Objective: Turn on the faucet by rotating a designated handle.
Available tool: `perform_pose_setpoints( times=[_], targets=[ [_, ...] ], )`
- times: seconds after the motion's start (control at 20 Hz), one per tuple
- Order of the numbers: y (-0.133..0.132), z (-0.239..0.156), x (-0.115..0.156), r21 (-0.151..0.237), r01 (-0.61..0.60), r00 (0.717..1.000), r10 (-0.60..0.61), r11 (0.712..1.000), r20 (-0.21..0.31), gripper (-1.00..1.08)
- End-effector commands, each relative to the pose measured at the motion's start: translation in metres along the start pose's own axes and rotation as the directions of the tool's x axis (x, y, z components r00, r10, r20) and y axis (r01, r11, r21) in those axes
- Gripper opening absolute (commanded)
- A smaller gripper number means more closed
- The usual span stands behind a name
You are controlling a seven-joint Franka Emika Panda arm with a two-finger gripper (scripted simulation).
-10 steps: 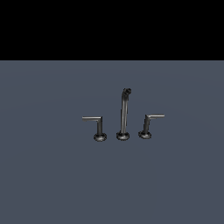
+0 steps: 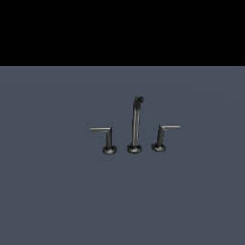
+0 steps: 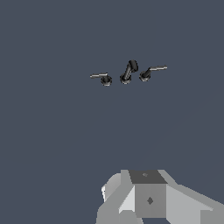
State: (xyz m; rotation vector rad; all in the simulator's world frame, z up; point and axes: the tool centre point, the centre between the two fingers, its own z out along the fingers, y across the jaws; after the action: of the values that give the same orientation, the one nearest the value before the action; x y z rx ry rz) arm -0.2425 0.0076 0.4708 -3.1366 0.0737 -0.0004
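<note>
Looking down from the wrist view, the faucet (image 3: 126, 74) is seen well apart from the gripper, out ahead of the grey wrist housing (image 3: 148, 199) that fills the near edge of that picture; the fingertips themselves are not shown, so whether the jaws are open or closed cannot be told, and nothing is seen held. In the exterior view the arm is not in frame at all, and the faucet (image 2: 135, 127) is seen standing alone on the flat grey floor (image 2: 57, 191). The handle (image 2: 107, 137) is the lever with the upright stem, at the exterior view's left of the spout (image 2: 136, 122); its thin bar is laid level and points away from the spout, toward the exterior view's left. The other lever (image 2: 162, 138) (the one with the leaning stem) is mirrored on the far side of the spout. In the wrist view the handle (image 3: 103, 77) appears with its bar again running outward from its round base. A long forward and downward reach is judged to be needed, and the bar's free end, farthest from the stem, is judged the place to be pushed sideways for rotation.
</note>
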Motion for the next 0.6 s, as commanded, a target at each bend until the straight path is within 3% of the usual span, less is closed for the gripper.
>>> perform_pose_setpoints(
  times=[0.0, 0.55],
  targets=[
    [-0.004, 0.006, 0.002, 0.000, -0.023, 1.000, 0.023, 1.000, 0.000, -1.00],
    [-0.033, 0.055, 0.019, 0.000, -0.214, 0.977, 0.214, 0.977, 0.000, -1.00]
  ],
)
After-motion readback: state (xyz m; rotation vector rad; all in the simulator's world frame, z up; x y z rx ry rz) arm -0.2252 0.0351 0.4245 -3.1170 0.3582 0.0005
